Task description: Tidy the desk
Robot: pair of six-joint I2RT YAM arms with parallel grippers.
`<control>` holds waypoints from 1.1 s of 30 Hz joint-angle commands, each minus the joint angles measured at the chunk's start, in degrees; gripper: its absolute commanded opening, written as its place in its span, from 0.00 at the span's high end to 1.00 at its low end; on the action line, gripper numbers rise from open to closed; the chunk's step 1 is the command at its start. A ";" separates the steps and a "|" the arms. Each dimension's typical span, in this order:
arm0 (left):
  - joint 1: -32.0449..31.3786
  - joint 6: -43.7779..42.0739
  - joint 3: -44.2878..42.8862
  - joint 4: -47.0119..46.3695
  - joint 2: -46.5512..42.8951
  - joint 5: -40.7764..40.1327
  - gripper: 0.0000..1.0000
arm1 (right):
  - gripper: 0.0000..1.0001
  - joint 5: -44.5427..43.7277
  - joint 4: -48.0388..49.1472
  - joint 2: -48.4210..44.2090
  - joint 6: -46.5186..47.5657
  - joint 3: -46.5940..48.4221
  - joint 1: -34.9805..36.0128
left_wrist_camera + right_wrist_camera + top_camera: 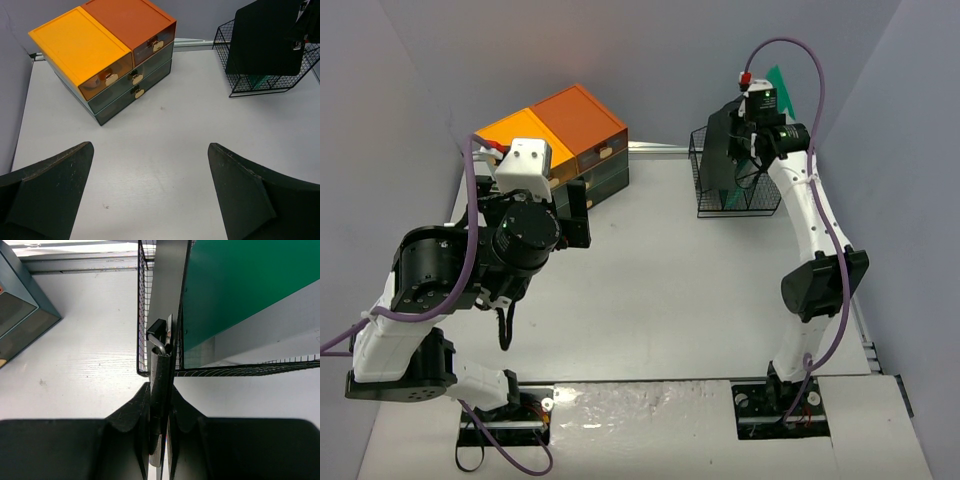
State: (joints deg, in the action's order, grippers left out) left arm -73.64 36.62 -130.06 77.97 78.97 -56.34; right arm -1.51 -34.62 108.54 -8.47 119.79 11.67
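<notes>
We see a smooth, matte white table (670, 270) filling the floor of a booth with pale grey-lilac walls (650, 50). A thin metal rail (655, 147) runs along its far edge.

At the far left stands a dark green drawer unit (565, 140) with yellow-orange and darker orange tops and small gold pulls. At the far right sits a black wire basket (735, 185). A green flat panel (240, 280) stands inside it.

The right tool (161, 390) is pressed together, pinching a thin black board (265, 37) with a metal clip. It holds the board upright at the basket's left side, just beside the green panel. We cannot tell whether the board touches the basket's floor.

The left tool (151, 147) hangs spread wide and empty over the table's near left, facing the drawers.
</notes>
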 commanded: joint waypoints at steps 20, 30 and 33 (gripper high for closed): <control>0.97 -1.94 -1.34 7.24 -1.21 2.26 0.03 | 0.58 -7.43 7.76 1.63 -3.00 -2.46 1.00; 1.39 -2.96 -0.64 5.96 -0.92 2.98 0.03 | 0.42 -9.92 11.69 -2.88 -3.92 -5.09 1.95; 1.54 -3.39 -0.20 5.38 -0.92 3.29 0.03 | 0.41 -10.65 11.69 -5.14 -4.34 -5.46 2.72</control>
State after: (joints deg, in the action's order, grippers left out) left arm -72.64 34.64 -130.01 77.97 78.78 -53.29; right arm -9.35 -27.21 110.65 -11.92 114.16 13.01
